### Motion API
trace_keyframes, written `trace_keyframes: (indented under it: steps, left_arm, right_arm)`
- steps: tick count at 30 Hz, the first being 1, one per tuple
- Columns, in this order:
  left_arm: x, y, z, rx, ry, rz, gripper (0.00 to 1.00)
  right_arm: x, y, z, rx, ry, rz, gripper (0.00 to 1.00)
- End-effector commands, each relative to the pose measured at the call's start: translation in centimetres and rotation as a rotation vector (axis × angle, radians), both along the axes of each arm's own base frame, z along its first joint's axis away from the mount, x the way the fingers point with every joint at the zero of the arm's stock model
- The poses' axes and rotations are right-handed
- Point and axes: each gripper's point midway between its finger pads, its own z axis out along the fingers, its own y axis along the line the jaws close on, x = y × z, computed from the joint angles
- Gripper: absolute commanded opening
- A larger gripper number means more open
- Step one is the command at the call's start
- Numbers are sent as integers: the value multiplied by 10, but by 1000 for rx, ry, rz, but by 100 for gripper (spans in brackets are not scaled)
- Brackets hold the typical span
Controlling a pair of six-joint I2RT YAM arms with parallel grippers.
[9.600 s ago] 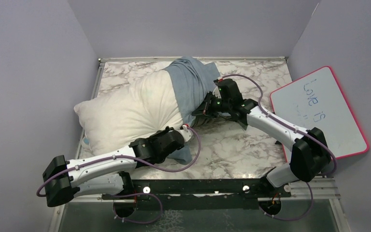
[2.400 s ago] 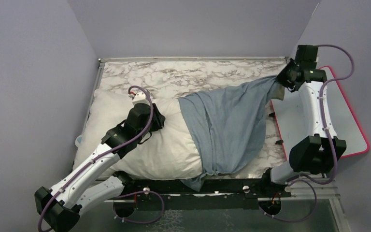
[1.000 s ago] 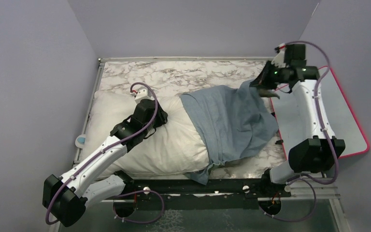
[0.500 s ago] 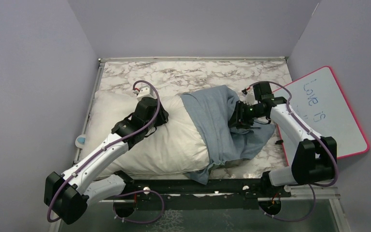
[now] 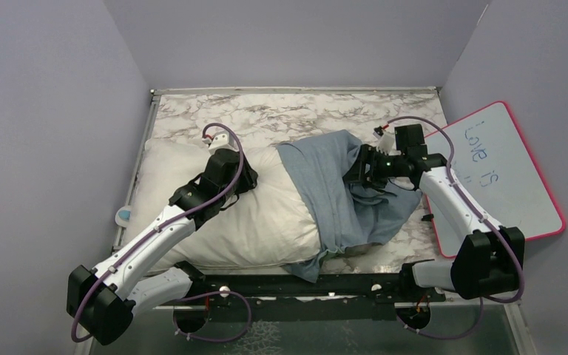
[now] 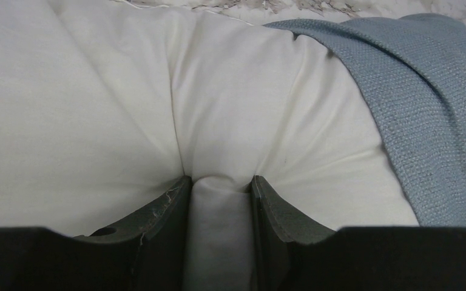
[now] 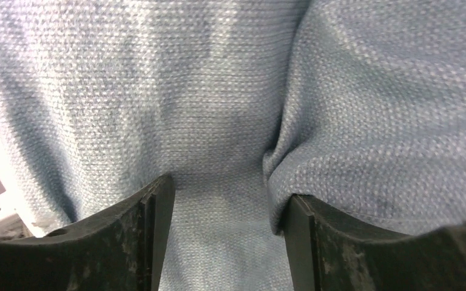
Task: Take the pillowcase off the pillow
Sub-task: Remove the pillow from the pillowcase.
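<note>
Right jaws astride woven pillowcase (image 7: 218, 109) folds

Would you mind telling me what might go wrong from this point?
1. The left claw stands part open astride only a thin fold of the pillow; a strong pull may slip it free, dragging the pillow along.
2. The right claw stands open against bunched pillowcase; closing here may catch just a loose fold, or the pillow beneath.
3. The right arm lies close to the whiteboard; pulling rightward could knock it.
</note>
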Motion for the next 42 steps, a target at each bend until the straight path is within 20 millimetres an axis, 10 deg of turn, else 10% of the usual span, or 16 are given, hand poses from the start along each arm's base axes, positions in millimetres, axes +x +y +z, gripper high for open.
trace_keyframes:
  steps: [1, 4, 12, 17, 23, 38, 42]
  left_arm:
    - [-32, 18, -52, 133, 188, -43, 41]
    - [-32, 17, -51, 130, 186, -46, 41]
    - [-35, 20, -55, 128, 190, -35, 41]
    - [-36, 26, -59, 144, 189, -11, 41]
    - [-39, 37, -65, 171, 205, 25, 41]
    - [-43, 53, -69, 181, 210, 65, 41]
    - [-40, 50, -62, 176, 193, 35, 45]
  right_arm:
    - [-11, 22, 10, 161, -12, 121, 84]
    - [-11, 29, 9, 226, 4, 145, 77]
    - [19, 8, 8, 65, -31, -30, 1]
    - [62, -82, 27, -394, -120, -434, 1]
    - [94, -161, 103, -558, -252, -744, 1]
    - [119, -217, 237, -535, -436, -954, 1]
    - [119, -204, 261, -480, -486, -888, 1]
